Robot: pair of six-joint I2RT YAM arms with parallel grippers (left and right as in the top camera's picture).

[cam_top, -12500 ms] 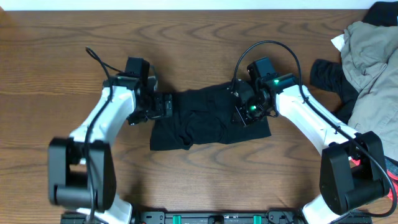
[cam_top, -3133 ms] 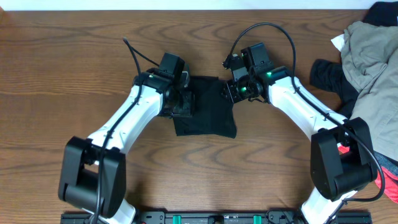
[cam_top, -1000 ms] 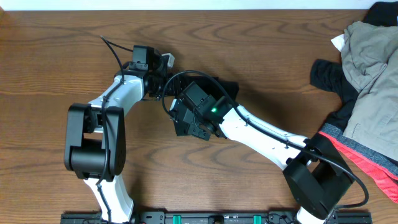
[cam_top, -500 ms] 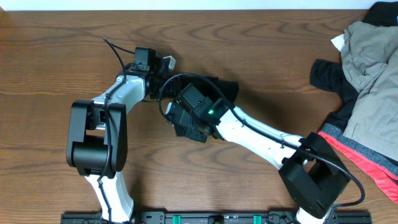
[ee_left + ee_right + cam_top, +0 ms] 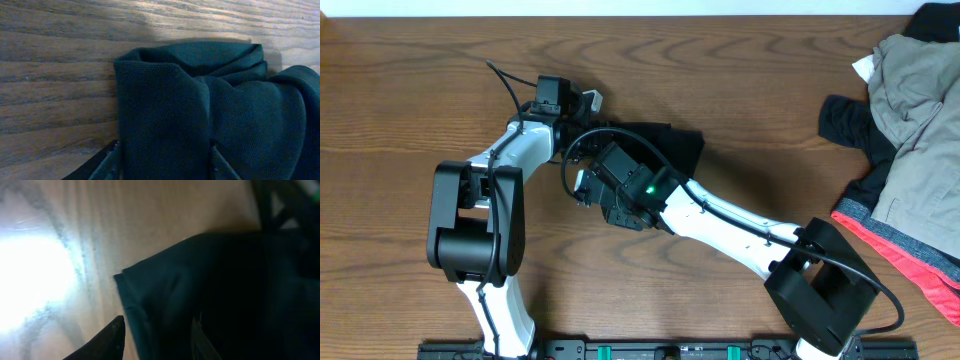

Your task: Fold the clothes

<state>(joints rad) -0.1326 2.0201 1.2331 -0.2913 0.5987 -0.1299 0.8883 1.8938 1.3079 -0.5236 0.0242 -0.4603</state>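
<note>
Progress: 1 garment, the black shirt (image 5: 672,140), was in hand and judged to be partway through its folds. It was gathered into a compact bundle rather than spread flat, but it was not yet a tidy rectangle.
Left to do: the last fold and squaring-up of this shirt, as far as could be judged, then the unfolded heap at the table's right edge.
Heap: a khaki-grey garment (image 5: 910,100) lay crumpled on top. A black garment (image 5: 845,120) spilled out on its left side, and a coral-pink garment (image 5: 910,250) showed beneath. The coral-pink one lay close beside the right arm's elbow.
Shirt position: on the wooden table (image 5: 410,60), a little left of centre, between the 2 wrists and largely hidden overhead by the right arm.
Shirt look: matte, fine-knit and soft. The left wrist view showed rounded doubled layers with a rolled edge at the far side. No logo was visible.
Left gripper (image 5: 165,161): its jaws were partly closed. A thick fold of the shirt filled the gap between them, but they were not yet gripping it.
Right gripper (image 5: 157,330): a corner of the shirt lay between its jaws. The view was dark and blurred, so I could not tell whether it was clamped or loose.
Risk: the slack bundle could slump open if released unevenly.
</note>
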